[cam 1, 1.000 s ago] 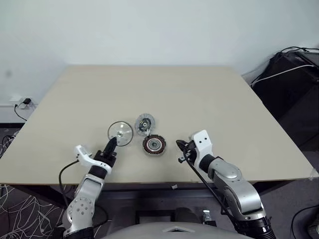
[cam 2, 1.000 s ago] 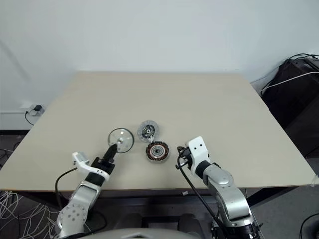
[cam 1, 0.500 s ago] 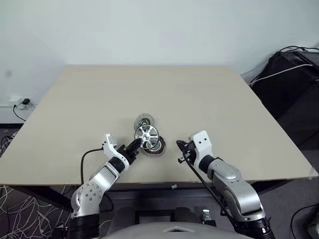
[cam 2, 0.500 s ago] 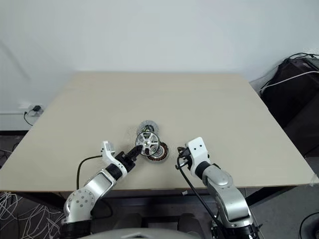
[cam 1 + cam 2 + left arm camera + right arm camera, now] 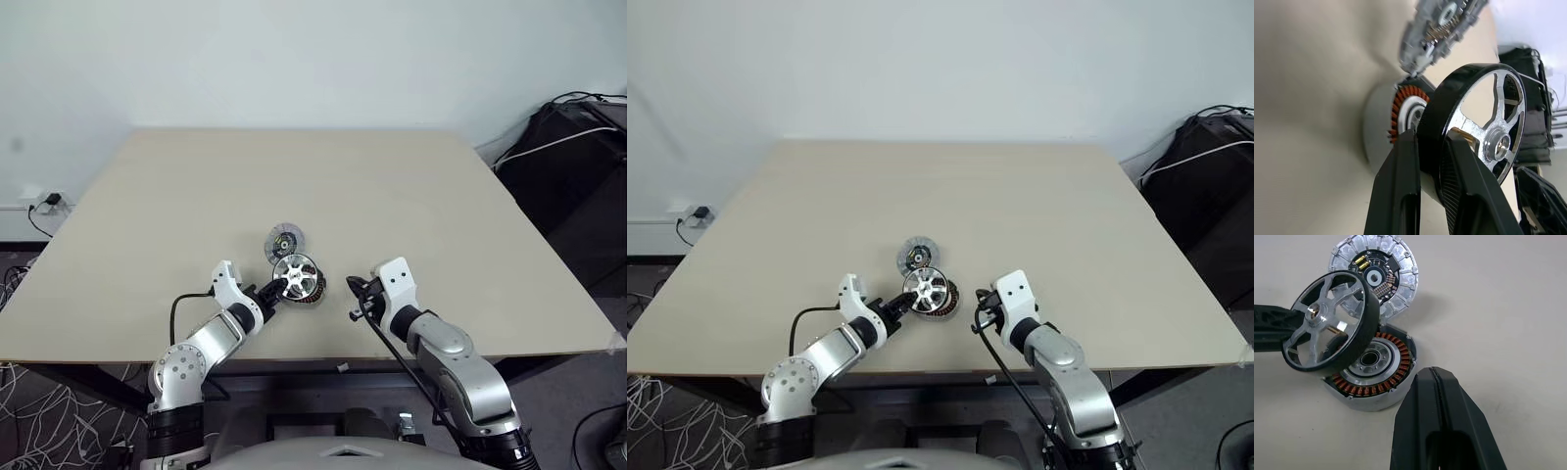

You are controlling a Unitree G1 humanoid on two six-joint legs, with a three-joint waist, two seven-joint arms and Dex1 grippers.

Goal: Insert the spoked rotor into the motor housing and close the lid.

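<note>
The small spoked rotor (image 5: 1327, 323), a wheel with a black outer rim, silver spokes and a silver hub, sits pinched by its rim between the two black fingers of my left gripper (image 5: 1425, 147). I hold it tilted above the motor housing (image 5: 1374, 374), a small round silver part with a ring of copper-brown windings around a silver centre, which lies flat on the beige table (image 5: 392, 186). The rotor overlaps the housing's far-left edge but is not seated in it (whether the rim touches the windings I cannot tell). At about twelve o'clock from the housing, just beside it, lies the lid (image 5: 284, 241), a flat silver-grey disc with a dark centre hub; in my right wrist view it shows a segmented metal ring and a small circuit. My right gripper (image 5: 355, 297) hovers at about three o'clock from the housing, near it but apart, its fingers pressed together on nothing
</note>
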